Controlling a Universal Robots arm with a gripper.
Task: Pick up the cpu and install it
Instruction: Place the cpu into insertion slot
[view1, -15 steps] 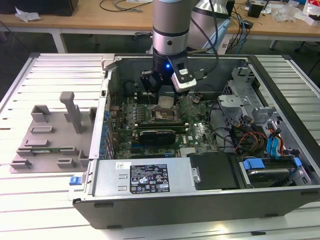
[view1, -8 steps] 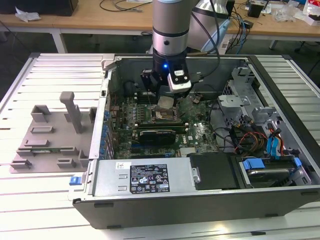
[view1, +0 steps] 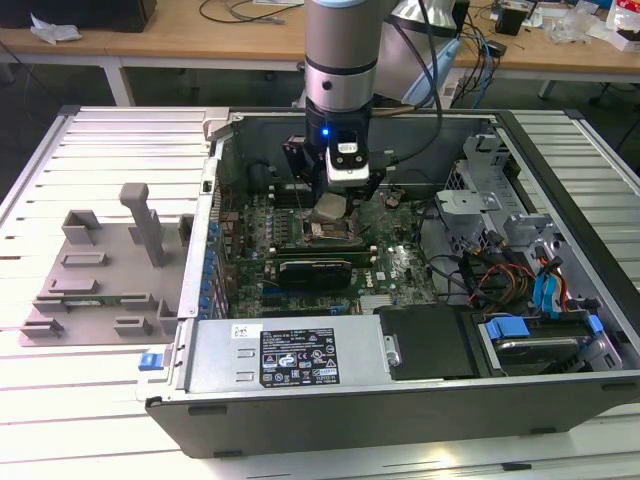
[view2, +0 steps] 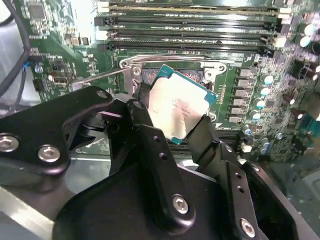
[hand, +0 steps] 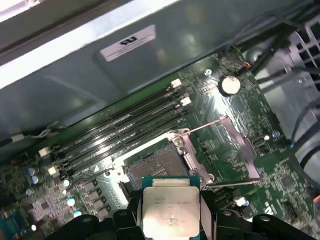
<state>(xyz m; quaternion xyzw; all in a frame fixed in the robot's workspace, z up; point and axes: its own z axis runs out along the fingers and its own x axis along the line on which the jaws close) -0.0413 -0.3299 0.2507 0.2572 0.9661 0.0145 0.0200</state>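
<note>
The gripper (view2: 172, 125) has its two black fingers (view2: 141, 117) closed in on the cpu (view2: 182, 107), pinching the little silvery square by opposite edges so that it hangs between them, its pale top showing in both wrist views and sitting at a tilt in the second wrist view. Right beneath the fingers, apart from the chip, lies the dark socket (hand: 155, 167) with its metal rim, open and bare; the chip is above it, not seated in it. Just off to one side of the fingers the hinged load plate (hand: 235, 150) is swung away from the socket, with a thin wire lever (hand: 205, 125) alongside. A little past the fingertips the long memory slots (hand: 120, 130) run side by side on the green motherboard (hand: 280, 180), and beyond those a round coin battery (hand: 230, 85) sits near a grey wall of the computer case (hand: 75, 95). In the exterior view the arm (view1: 340, 60) reaches straight down into the open case, and well away from the fingers, outside the case towards the exterior view's left, the grey plastic tray (view1: 95, 275) with its upright posts lies on the slatted table (view1: 60, 400)
</note>
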